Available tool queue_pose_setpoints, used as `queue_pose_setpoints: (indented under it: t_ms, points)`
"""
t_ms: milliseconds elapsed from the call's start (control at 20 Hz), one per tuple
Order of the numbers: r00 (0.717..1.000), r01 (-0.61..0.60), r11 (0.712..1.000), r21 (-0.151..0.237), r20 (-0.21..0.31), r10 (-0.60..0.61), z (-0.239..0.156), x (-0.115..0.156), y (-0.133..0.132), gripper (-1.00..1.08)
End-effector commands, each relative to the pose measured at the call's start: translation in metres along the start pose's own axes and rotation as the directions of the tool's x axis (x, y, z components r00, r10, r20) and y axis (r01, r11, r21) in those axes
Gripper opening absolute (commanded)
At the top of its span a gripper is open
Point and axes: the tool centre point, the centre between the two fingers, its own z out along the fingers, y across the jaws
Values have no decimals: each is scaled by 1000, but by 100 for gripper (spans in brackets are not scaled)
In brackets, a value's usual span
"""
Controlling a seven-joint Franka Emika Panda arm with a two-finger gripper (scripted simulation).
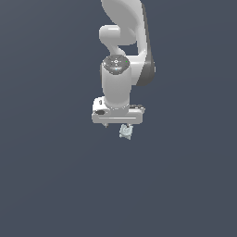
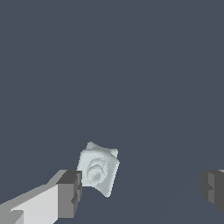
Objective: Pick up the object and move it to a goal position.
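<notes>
In the wrist view the two dark grey fingertips (image 2: 70, 193) sit closest to the camera, one attached to a pale finger body that runs off the frame's corner, the other cut by the frame's edge so only a sliver of its pad shows. They stand wide apart – the gripper (image 2: 142, 190) is spread, with bare surface between the pads. The object (image 2: 97, 169), a pale blue-grey lumpy piece with short points at its corners and a raised ringed boss on its face, lies just beside the more fully visible pad; whether it actually touches that pad cannot be told, and it is not pinched between the two.

In the exterior view the gripper (image 1: 118, 126) points downward, and its white hand body hides nearly all of the fingers; only a small stub shows under the body toward the exterior view's left. The object (image 1: 125, 132) peeks out just below the hand, toward the exterior view's right of its middle, small and blurred – its points are hard to make out here. Beyond it the arm (image 1: 121, 69) rises out of the top of the frame, its base unseen. The dark grey-blue floor (image 1: 46, 185) is uniform, with no visible edges or corners.
</notes>
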Motion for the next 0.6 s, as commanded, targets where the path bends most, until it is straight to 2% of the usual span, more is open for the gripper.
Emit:
queue_pose_setpoints:
  t_ms: [0, 550]
  points:
    - [1000, 0, 1000, 0, 0, 0, 0, 0, 0, 100]
    - [999, -48, 999, -2, 18, 48, -2, 1, 17, 100]
